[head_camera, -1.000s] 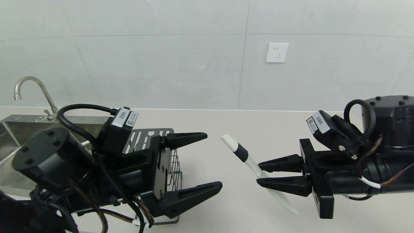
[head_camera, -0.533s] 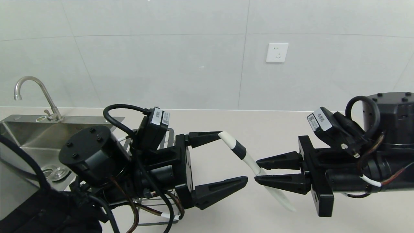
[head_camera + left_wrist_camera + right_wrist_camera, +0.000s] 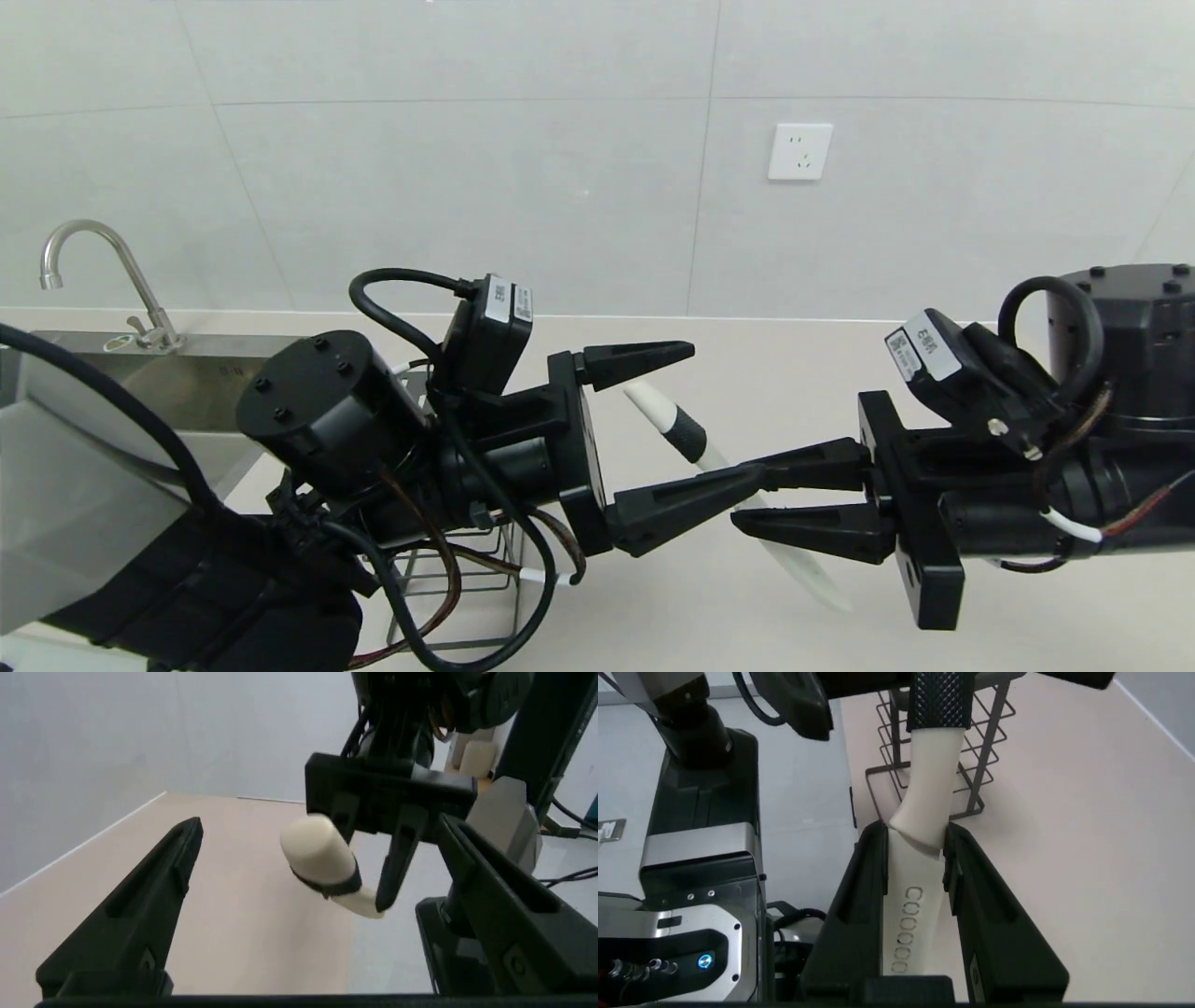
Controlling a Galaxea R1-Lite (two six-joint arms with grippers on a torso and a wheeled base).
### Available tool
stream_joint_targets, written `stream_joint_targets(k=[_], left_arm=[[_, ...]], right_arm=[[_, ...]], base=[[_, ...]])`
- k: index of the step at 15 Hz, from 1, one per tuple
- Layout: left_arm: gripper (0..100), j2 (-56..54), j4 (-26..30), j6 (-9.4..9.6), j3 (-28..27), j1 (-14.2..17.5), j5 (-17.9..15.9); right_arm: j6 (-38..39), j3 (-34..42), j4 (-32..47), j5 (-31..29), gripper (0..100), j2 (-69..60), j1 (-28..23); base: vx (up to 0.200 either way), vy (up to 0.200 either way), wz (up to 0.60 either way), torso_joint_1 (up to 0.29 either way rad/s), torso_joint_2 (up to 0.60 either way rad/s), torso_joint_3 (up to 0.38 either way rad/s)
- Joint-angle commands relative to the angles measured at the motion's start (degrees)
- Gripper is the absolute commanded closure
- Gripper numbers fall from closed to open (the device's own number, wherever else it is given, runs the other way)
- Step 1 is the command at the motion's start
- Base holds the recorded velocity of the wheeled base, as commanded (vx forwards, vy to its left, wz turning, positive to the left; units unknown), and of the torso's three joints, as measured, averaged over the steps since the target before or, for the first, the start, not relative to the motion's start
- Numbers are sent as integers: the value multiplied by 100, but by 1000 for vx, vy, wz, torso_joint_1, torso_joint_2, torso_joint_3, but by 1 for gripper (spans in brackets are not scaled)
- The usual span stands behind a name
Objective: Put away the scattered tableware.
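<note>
A white knife with a black band on its handle hangs tilted above the beige counter. My right gripper is shut on it where handle meets blade, and the blade sticks out below the fingers. The right wrist view shows the knife pinched in my right gripper. My left gripper is open, one finger above the handle's end and one below, not touching it. In the left wrist view the handle sits between the spread fingers of my left gripper.
A wire rack stands on the counter below my left arm, also seen as the wire rack beyond the knife. A steel sink with a faucet is at the far left. The tiled wall carries a socket.
My left arm has swung right from over the wire rack, and its open fingers now straddle the knife's handle. The right gripper has kept the knife almost still.
</note>
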Motion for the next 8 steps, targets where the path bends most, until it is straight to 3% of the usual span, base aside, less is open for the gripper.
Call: stream_joint_targets(k=[1,4,5,8], left_arm=[[0,71,-3,-8,-115,-3,-1],[0,71,-3,-8,-282,-38,-1],[100,71,-3,-17,-300,-56,-1],[100,62,-3,-17,-388,-65,-1]], right_arm=[[1,-58,-4,2,100,-3,9],[10,-190,5,2,100,-3,80],[19,-252,5,2,100,6,88],[45,-375,14,-6,100,32,88]], base=[[0,0,0,0,0,0],[0,0,0,0,0,0],[0,0,0,0,0,0],[0,0,0,0,0,0]])
